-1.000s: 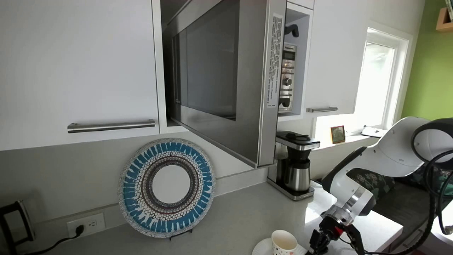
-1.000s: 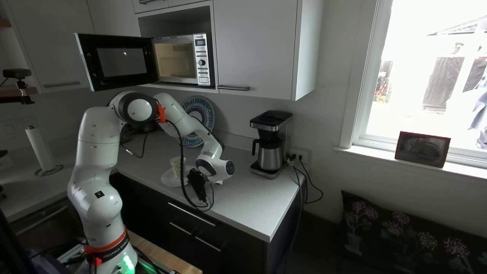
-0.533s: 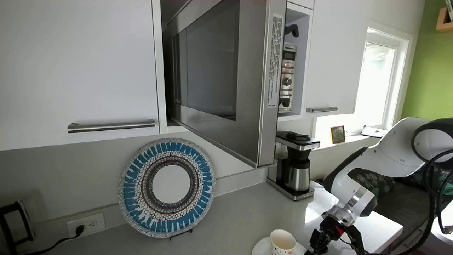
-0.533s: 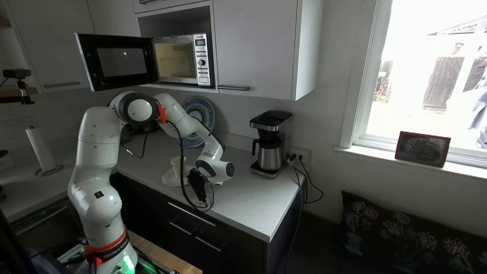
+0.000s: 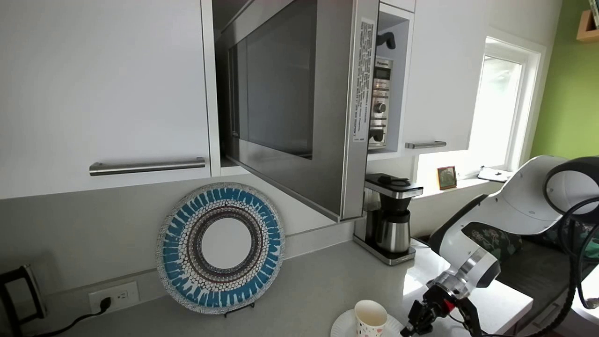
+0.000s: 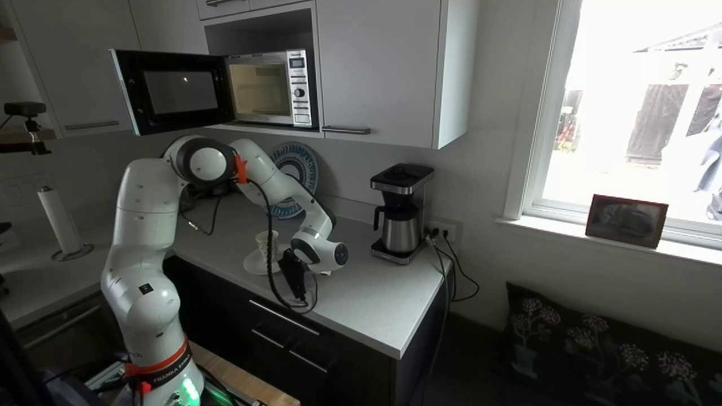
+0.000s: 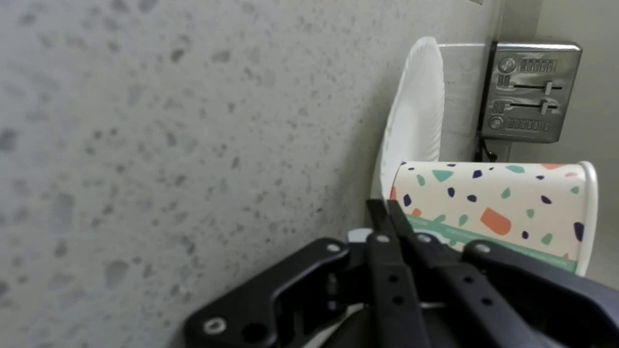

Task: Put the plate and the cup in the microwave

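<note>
The round, white, fluted-rim plate (image 7: 420, 111) rests on the grey, speckled, stone-look table (image 5: 304, 285). On the plate stands the tapered, colour-flecked, white paper-look cup (image 7: 493, 203), upright in both exterior views. The black two-fingered claw (image 7: 385, 205) is closed, with the plate's rim pinched between its tips; depth of bite cannot be determined. The silver, box-shaped microwave (image 6: 299, 84) stands above, door wide open, neither item inside. Assessment: the plate appears to be thin paper, light and flexible, liable to fold from a single rim hold. The cup looks light, easily crushed and free to tip. A deep bite on the rim, kept level, is advised; if handled separately, take the cup gently round its mid-wall.
</note>
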`<state>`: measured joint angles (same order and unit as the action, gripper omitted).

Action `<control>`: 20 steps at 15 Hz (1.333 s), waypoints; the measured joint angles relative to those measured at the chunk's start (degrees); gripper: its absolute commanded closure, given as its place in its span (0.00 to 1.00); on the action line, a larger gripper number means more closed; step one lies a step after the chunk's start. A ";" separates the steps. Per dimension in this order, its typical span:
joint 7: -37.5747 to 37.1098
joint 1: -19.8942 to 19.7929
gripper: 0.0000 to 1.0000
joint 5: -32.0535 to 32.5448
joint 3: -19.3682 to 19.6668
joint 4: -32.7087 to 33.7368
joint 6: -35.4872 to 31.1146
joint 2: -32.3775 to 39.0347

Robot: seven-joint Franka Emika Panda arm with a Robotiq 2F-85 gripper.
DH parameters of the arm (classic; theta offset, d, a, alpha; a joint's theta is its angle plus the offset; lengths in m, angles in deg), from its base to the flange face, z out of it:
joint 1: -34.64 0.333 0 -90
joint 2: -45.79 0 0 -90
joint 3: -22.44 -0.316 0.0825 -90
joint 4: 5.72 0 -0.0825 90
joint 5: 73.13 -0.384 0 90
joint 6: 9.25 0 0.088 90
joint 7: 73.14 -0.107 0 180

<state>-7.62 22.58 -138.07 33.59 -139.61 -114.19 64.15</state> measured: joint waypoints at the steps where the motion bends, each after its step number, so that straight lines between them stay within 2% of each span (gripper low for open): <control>1: 0.14 -0.13 1.00 -0.47 0.00 0.00 0.21 0.08; 20: 0.99 -4.57 1.00 -5.43 1.16 1.57 12.21 2.40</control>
<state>-6.63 18.02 -143.51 34.75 -138.05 -101.98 66.55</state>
